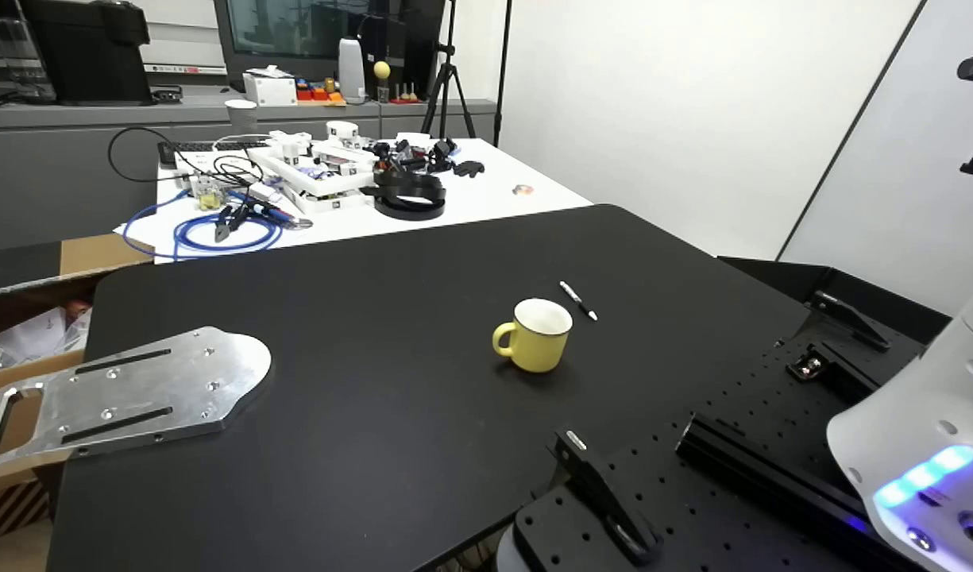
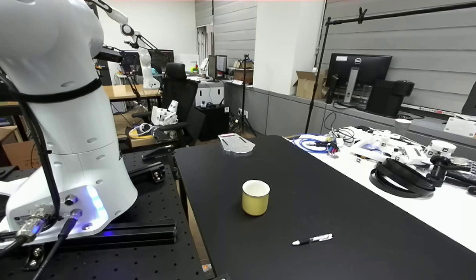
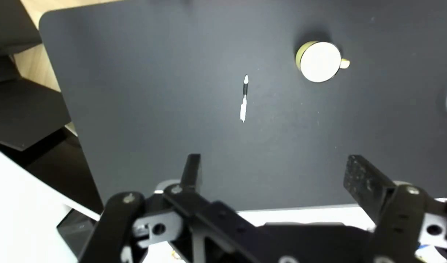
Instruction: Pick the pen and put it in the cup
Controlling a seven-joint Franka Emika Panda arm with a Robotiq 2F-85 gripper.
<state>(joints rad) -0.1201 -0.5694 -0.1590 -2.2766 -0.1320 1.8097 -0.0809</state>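
The gripper (image 3: 273, 167) stands spread wide with nothing held between its fingers (image 3: 367, 184), which suits what I judge to be the approach, ahead of any grasp. In the wrist view the pen (image 3: 245, 95) lies flat on the table (image 3: 154, 91) at eleven o'clock from that gap, its tip toward twelve — so fingers meeting from three and nine would, I think, pinch squarely across the barrel. The cup (image 3: 320, 62) stands upright at two o'clock from the pen, near but apart; its mouth faces up to receive, and its handle points to three, where it should not hinder the drop. A slotted metal plate (image 1: 160, 385), at nine o'clock from the cup in an exterior view, sits well apart, probably parked out of the way.

The pen is a slim stick: white barrel with a clip, dark grip, pale tapered tip — so thin that a high grasp would likely miss it. The cup is a plain cylinder of smooth yellow, white inside, with a fine dark rim that suggests enamel. The fingers are dark and square-edged, one scuffed; the table is matte black.
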